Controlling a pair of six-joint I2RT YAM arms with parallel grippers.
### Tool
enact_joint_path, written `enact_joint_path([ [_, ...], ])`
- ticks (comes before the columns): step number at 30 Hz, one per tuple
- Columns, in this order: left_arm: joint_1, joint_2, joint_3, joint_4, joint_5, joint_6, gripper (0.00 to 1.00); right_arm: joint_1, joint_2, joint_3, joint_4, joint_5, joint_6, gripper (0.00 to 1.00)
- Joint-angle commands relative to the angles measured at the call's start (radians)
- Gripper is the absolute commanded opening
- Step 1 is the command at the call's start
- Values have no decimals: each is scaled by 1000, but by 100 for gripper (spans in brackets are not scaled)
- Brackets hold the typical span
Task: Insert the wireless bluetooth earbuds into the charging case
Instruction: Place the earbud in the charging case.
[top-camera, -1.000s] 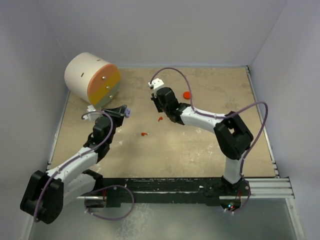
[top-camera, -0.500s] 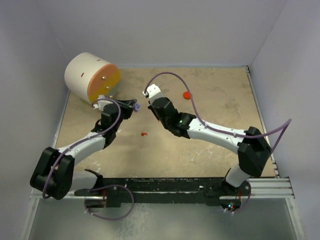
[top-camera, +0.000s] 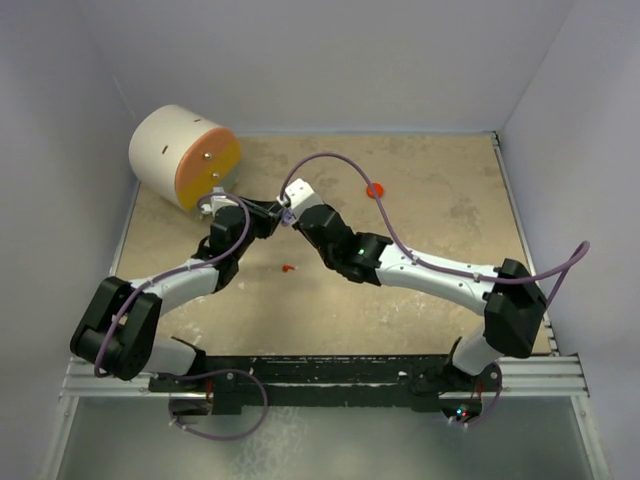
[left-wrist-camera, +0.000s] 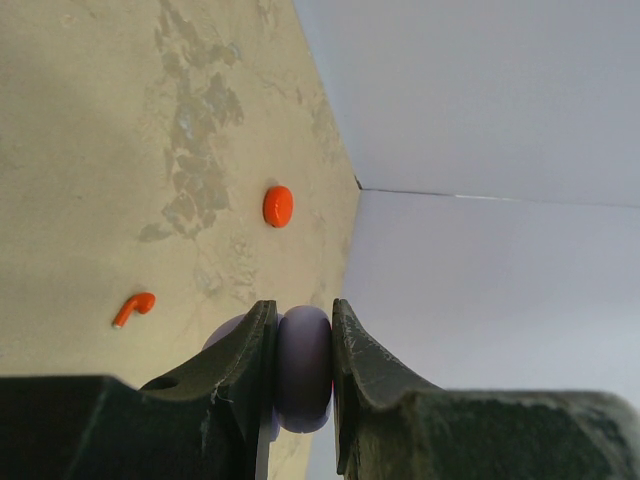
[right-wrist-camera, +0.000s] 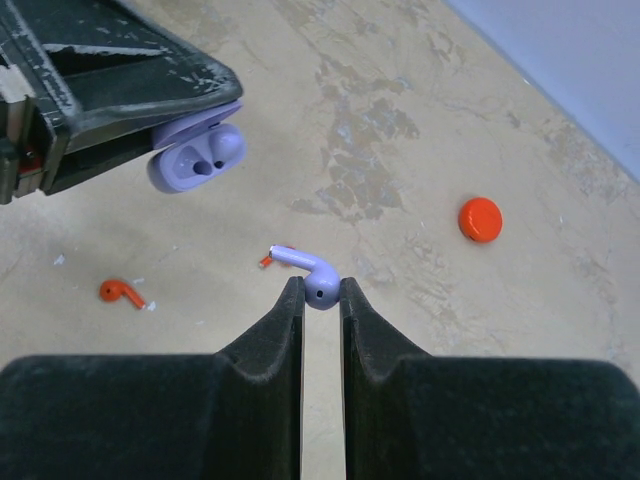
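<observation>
Lavender earbud (right-wrist-camera: 308, 270) pinched in the air, right next to its case

The right gripper (right-wrist-camera: 320, 290) squeezes the earbud between its tips, with the stem sticking out to one side, up above the table (top-camera: 440, 220). Just beside it, the left gripper (left-wrist-camera: 302, 310) is pressed tight on the lavender case (right-wrist-camera: 197, 158), which hangs off the table with its two little holes showing — the two grippers almost touch. A red earbud (top-camera: 288, 268) lies on the table near them, toward the near edge. A red disc (top-camera: 375, 189) lies farther back. The big round drum (top-camera: 185, 158) sits in the back left corner, close to the left gripper. The right wall (top-camera: 580, 150) and the back wall (top-camera: 330, 60) are well apart from both grippers — that side has the most room.
</observation>
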Motion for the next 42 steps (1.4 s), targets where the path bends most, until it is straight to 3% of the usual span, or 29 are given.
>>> enact_joint_path([
  [1,-23,2,48,93,38,12,0,18,-5,54,-14,32,-40,0],
  [15,-83,2,-13,189,65,20,0,86,19,147,-136,90,-98,0],
  [27,-84,-80,-105,197,36,15,0,119,143,274,-367,226,-11,0],
  [42,-84,-83,-129,226,41,-4,0,127,161,290,-384,243,8,0],
])
